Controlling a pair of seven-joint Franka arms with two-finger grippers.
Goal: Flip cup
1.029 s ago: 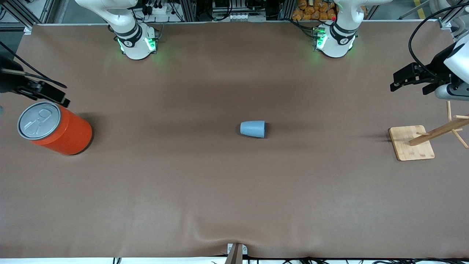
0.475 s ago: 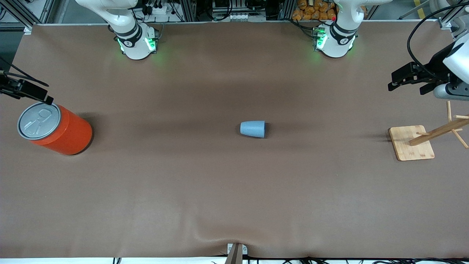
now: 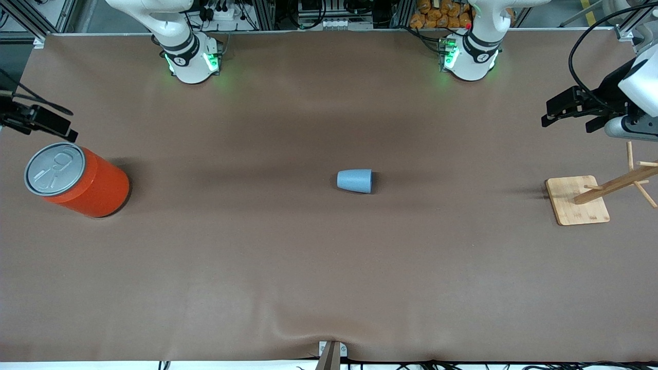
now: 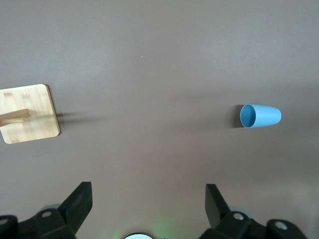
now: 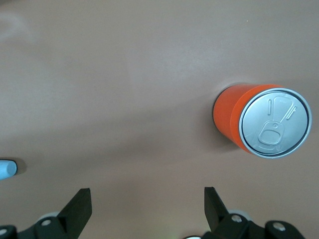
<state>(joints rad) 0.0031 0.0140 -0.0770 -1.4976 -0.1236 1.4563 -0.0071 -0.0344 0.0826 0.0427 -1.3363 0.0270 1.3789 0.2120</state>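
Note:
The light-blue cup (image 3: 354, 181) lies on its side in the middle of the brown table, with its mouth toward the left arm's end. The left wrist view shows the cup (image 4: 260, 116) with its darker inside facing the wooden stand. Only an edge of the cup (image 5: 7, 169) appears in the right wrist view. My left gripper (image 3: 549, 114) hangs open and empty over the left arm's end of the table, well apart from the cup; its own view shows the left gripper (image 4: 148, 188) with nothing between the fingers. My right gripper (image 3: 64, 126) hovers open beside the orange can, and the right gripper (image 5: 147, 191) is also empty in its own view.
A large orange can (image 3: 77, 180) with a grey pull-tab lid stands at the right arm's end; the can (image 5: 264, 122) is also in the right wrist view. A wooden peg stand on a square base (image 3: 578, 200) sits at the left arm's end, seen too as the base (image 4: 29, 113).
The right gripper has drifted away from the can toward the table's end. The left gripper has edged a little toward the table's middle. The cup has not moved.

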